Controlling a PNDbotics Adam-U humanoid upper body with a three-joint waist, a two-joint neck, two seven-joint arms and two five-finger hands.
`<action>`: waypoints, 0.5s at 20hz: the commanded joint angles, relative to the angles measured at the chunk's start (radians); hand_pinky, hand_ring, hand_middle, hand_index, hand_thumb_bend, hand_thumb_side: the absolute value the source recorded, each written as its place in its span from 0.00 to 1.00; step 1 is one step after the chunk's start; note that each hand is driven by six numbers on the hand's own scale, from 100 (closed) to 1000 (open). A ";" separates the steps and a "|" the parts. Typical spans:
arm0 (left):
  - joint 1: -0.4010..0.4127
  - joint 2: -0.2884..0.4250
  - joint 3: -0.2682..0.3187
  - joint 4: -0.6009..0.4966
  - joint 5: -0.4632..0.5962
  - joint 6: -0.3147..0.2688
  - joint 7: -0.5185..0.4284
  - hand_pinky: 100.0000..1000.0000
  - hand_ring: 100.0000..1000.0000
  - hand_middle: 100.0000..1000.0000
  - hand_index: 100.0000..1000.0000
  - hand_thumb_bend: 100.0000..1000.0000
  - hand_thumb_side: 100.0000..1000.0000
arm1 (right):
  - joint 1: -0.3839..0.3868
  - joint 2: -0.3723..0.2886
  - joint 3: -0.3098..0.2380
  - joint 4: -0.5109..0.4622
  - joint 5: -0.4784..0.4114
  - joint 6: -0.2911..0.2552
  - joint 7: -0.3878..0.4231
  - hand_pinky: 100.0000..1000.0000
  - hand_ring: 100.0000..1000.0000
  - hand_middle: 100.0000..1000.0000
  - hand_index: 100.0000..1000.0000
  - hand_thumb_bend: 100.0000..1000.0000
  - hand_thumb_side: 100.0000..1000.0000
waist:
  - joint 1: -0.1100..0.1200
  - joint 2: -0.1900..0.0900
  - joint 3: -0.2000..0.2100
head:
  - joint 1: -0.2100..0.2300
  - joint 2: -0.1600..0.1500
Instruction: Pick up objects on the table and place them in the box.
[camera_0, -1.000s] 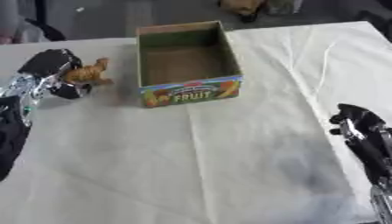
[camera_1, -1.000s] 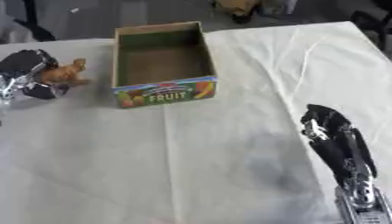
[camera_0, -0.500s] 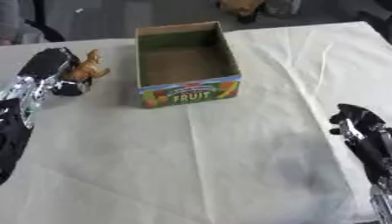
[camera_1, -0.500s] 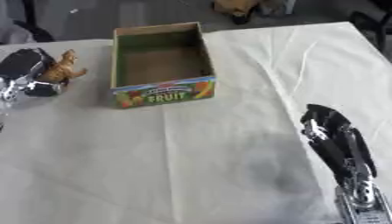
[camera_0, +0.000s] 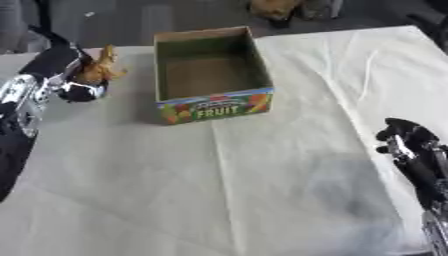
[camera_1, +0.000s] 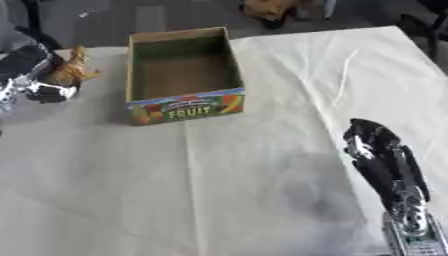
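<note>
At the upper left of the frame, the left hand (camera_0: 63, 75) has its fingers curled around a small orange toy (camera_0: 98, 66), just left of the open fruit box (camera_0: 211, 70). The right hand (camera_1: 378, 152) hovers at the lower right, fingers straight, holding nothing.

Matt cardboard box (camera_0: 213, 75) on creased, matt cloth table cover (camera_0: 262, 175).

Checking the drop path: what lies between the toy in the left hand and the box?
Nothing. In the left eye view only bare white cloth separates the orange-brown toy, held in the left hand, from the box.
</note>
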 joint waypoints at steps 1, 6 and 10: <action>-0.036 0.044 -0.015 -0.082 0.003 -0.008 -0.023 0.13 0.17 0.11 0.25 0.05 0.18 | -0.008 -0.012 -0.007 -0.018 0.005 -0.003 0.003 0.59 0.68 0.54 0.75 0.00 0.44 | 0.002 -0.021 0.001 | -0.003 -0.010; -0.066 0.018 -0.054 -0.181 -0.051 -0.029 -0.034 0.14 0.18 0.12 0.26 0.13 0.17 | -0.008 -0.011 -0.006 -0.018 0.005 -0.003 0.007 0.59 0.68 0.54 0.75 0.00 0.44 | 0.003 -0.024 -0.001 | 0.000 -0.011; -0.092 -0.029 -0.075 -0.215 -0.080 -0.046 -0.037 0.14 0.18 0.13 0.26 0.17 0.17 | -0.010 -0.009 -0.003 -0.018 0.004 -0.003 0.009 0.59 0.68 0.54 0.75 0.00 0.44 | 0.004 -0.024 -0.008 | 0.006 -0.012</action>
